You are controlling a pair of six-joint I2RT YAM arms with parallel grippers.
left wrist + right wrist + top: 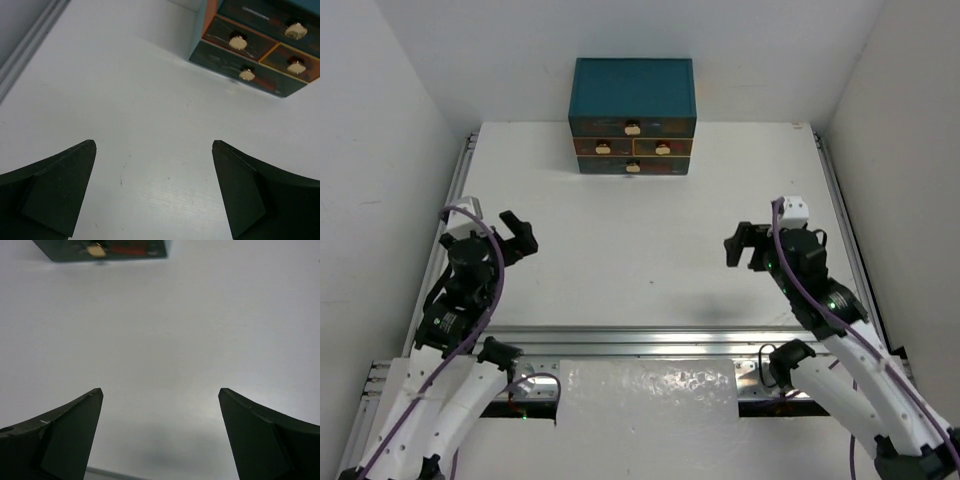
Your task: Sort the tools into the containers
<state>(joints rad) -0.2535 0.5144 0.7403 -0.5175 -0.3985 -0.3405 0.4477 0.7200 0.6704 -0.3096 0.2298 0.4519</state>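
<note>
top external: high, at near side, looks down and forward over whole table [650,250] – far off, teal chest [632,95] at far edge.
left wrist: low, close over table, faces forward-right; left fingers [55,190] frame bottom corners, chest front top right.
right wrist: low, close, faces forward; right fingers [65,435] at bottom, chest's lower edge top left.
all three share chest front and bare table before it.

Fig.: no legible text, labels or nos. in any view; marks on drawer fronts [220,32] of teal chest [632,88] unreadable.
</note>
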